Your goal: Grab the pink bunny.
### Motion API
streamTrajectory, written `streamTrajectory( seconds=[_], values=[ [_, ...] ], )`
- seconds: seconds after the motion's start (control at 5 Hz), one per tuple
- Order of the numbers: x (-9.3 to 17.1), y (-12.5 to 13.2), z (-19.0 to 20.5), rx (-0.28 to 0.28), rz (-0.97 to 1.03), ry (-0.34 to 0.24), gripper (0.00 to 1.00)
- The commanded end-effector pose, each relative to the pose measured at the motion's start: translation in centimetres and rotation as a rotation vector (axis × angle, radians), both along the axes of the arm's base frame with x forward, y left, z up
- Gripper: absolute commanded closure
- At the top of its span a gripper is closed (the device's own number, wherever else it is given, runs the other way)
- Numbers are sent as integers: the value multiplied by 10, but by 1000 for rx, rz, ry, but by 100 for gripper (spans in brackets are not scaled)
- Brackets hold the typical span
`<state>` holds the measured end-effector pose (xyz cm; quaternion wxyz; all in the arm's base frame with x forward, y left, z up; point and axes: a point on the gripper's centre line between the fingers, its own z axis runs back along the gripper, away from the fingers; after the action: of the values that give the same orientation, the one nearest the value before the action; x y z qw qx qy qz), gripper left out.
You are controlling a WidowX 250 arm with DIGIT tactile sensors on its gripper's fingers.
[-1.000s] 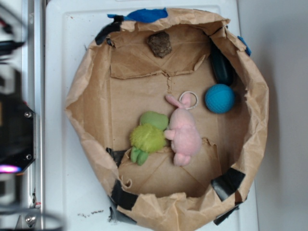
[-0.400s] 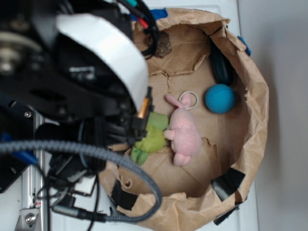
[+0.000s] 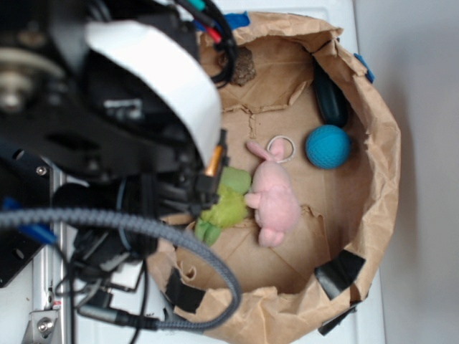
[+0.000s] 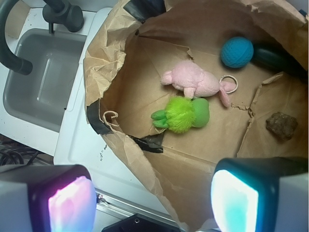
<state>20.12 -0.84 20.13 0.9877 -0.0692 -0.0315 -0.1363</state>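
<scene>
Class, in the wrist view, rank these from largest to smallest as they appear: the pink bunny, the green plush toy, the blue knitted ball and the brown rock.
1. pink bunny
2. green plush toy, only slightly smaller than the bunny, so this ranking is close
3. blue knitted ball
4. brown rock, close to the ball in size; treat that order as unsure

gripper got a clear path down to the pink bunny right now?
Probably yes. The pink bunny lies uncovered on the paper floor, with the green plush beside it nearer the gripper, which sits high and wide open. It only needs to pass over the green plush.
</scene>
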Motion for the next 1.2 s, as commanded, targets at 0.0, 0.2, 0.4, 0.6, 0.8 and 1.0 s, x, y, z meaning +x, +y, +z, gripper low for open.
streamTrajectory(
  seconds=[0.0,0.2,0.4,0.6,0.8,1.0],
  values=[
    [33,3,-17,79,-78,-76,0],
    [28,3,-43,134,-86,-85,0],
    [46,18,-64,113,-103,-56,0],
    [56,31,-81,105,-96,-21,0],
    [76,49,-81,75,-82,-18,0],
    [88,54,-74,50,-94,-62,0]
  ],
)
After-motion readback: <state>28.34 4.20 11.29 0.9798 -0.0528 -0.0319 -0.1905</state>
